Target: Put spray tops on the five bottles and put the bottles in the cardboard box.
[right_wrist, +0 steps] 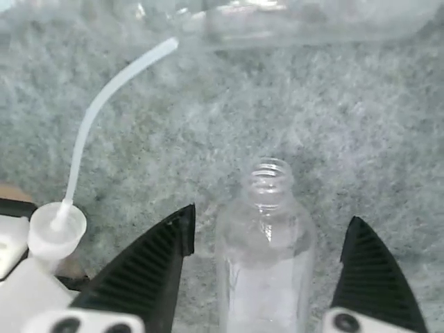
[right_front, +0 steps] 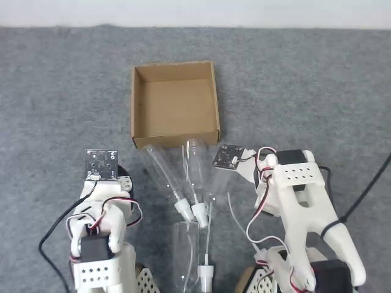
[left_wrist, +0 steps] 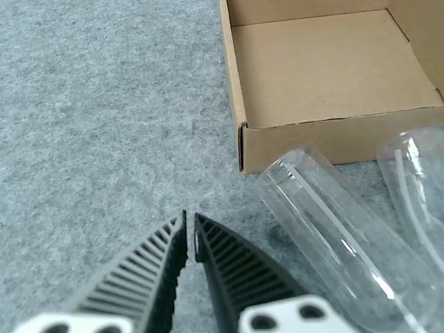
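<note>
Two capped bottles (right_front: 166, 174) lie on the grey carpet (right_front: 67, 91) with their bases against the near wall of the cardboard box (right_front: 174, 104) and their white tops pointing away from it, toward the arms. Nothing lies in the box so far, so the task looks to be in its early part, with capping in hand and packing not begun.

On the arms' side of the box, the right gripper (right_wrist: 272, 215) stands wide, one finger on either side of an uncapped bottle (right_wrist: 267, 236) whose threaded neck is bare and points away from the wrist. Neither finger seems to touch the glass-clear wall yet. A loose spray top (right_wrist: 57, 225) sits just beside that gripper, its long dip tube curving off toward another clear bottle lying nearer the box.

The left gripper (left_wrist: 191, 223) hangs over bare carpet near the box's front corner, fingers drawn to a thin slit and holding nothing.

As I judge it, the step in hand is gripping this open bottle. The next move calls for closing squarely on its body, then having the other arm fetch the spray top and thread the tube into the narrow neck, which needs careful alignment.
</note>
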Controlling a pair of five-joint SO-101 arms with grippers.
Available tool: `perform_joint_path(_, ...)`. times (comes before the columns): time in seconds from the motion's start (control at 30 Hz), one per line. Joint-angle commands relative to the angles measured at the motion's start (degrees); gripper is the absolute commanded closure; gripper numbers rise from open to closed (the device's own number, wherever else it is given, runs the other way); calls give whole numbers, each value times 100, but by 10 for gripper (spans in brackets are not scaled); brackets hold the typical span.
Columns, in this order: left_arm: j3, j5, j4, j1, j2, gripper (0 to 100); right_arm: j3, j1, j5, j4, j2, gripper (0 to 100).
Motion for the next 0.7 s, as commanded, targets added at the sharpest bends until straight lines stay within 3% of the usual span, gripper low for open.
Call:
perform_joint_path(0.0,-57,-53,-185,-18,-97,984,-316,207,281,84,-286,708)
perform_joint_path(0.23,-57,-53,-185,-18,-97,984,-308,655,431,75,-286,708)
perform_joint_path(0.67,-57,-53,-185,-18,-97,984,-149,514,440,13,-286,709)
